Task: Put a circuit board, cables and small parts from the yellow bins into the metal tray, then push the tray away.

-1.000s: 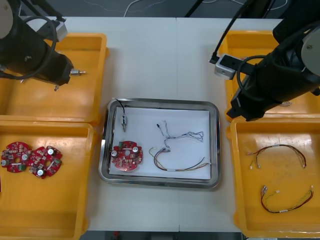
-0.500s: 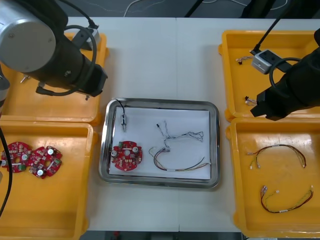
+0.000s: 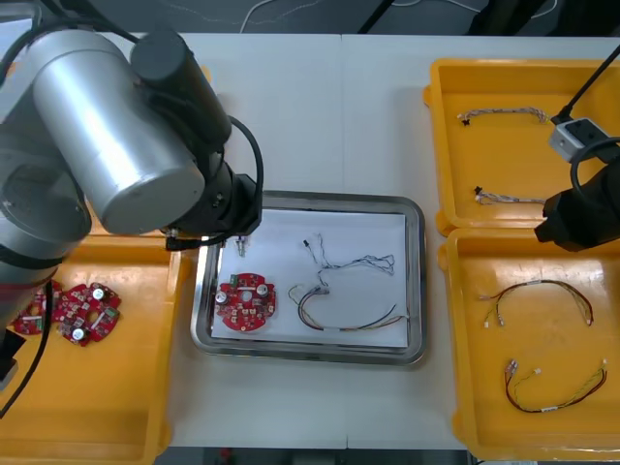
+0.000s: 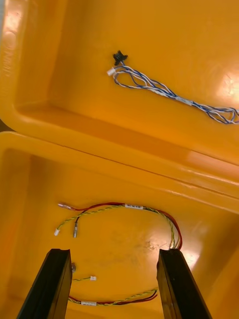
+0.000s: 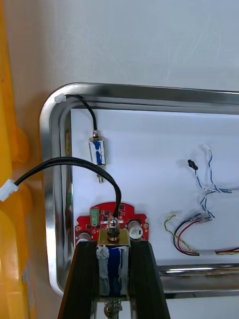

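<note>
My left gripper (image 5: 113, 246) is shut on the taped metal end of a black cable (image 5: 74, 162), which loops away to a white plug. It hangs above the left part of the metal tray (image 3: 417, 281), behind the red circuit board (image 5: 112, 223) lying there. The tray's white inside also holds another black cable (image 5: 97, 149), a blue and white cable (image 3: 354, 262) and a red and yellow cable (image 3: 339, 315). My right gripper (image 4: 112, 284) is open above the rims where the two right bins meet, behind red and yellow cables (image 4: 124, 207) in the near right bin (image 3: 465, 387).
The near left bin (image 3: 97, 407) holds more circuit boards (image 3: 77, 312). Two blue and white cables (image 3: 504, 113) lie in the far right bin (image 3: 446, 116). My left arm (image 3: 126, 136) covers the far left bin; my right arm (image 3: 581, 218) sits at the right edge.
My left arm has swung from the far left bin to the tray's left side. My right arm has drawn back to the right, off the far right bin's cables.
</note>
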Motion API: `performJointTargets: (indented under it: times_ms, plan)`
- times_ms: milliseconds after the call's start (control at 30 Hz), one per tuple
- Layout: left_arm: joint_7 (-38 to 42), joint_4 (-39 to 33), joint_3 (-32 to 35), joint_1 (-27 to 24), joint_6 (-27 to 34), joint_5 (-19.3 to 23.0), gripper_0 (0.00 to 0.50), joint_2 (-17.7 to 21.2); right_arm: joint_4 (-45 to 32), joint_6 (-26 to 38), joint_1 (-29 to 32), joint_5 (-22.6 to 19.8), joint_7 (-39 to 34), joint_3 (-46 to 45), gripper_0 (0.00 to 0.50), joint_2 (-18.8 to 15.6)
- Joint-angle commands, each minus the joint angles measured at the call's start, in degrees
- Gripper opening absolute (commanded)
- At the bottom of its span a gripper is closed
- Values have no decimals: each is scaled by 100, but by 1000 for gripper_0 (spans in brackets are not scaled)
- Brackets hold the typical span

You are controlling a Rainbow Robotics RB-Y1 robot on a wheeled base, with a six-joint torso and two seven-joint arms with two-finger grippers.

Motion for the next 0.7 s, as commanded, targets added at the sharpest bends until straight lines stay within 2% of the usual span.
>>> performJointTargets:
  times_ms: [33, 167, 300, 433, 700]
  plan:
    - [-194, -18, -293, -136, 37, -316, 0, -315, -182, 20, 255, -1, -370, -418, 500, -243]
    - [-150, 237, -522, -75, 37, -658, 0, -412, -226, 20, 378, -36, -722, -515, 500, -243]
    - [-167, 571, -715, -39, -284, -966, 0, -473, -226, 20, 449, -45, -1144, -541, 500, -261]
    - [-238, 914, -785, -39, -557, -992, 0, -508, -226, 20, 545, -10, -1425, -541, 500, -296]
    - [-352, 1230, -970, -48, -961, -1054, 0, -526, -226, 20, 668, 104, -1443, -541, 500, -287]
